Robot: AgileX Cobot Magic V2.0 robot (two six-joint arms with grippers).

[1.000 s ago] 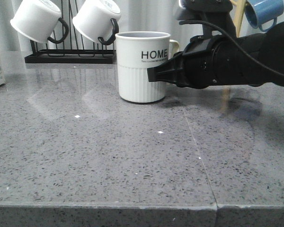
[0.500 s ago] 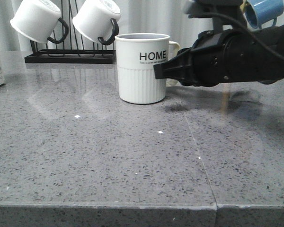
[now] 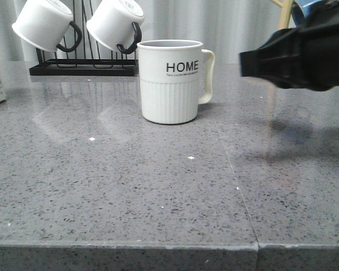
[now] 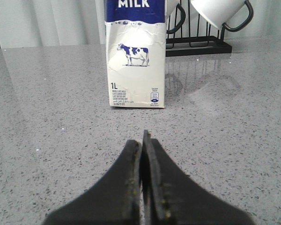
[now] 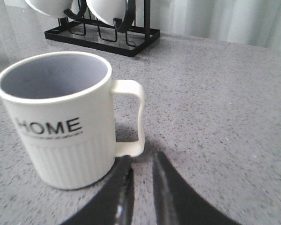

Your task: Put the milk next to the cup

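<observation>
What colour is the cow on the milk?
The cow on the milk is dark blue and white, clearest in the left wrist view.

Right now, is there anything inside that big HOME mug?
The HOME mug looks empty: the right wrist view shows bare greyish inner wall below the rim. Its bottom is hidden by the near wall, so something small lying there cannot be ruled out.

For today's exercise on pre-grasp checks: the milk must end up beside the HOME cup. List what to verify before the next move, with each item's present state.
1. Milk upright on the counter: ok.
2. Left gripper open for grasping: not ok, fingers together.
3. Left gripper facing the milk: ok.
4. Cup upright, nothing touching it: ok.
5. Right gripper empty: ok, nothing between the slightly parted fingers.
6. Counter beside the cup free: ok.
</observation>
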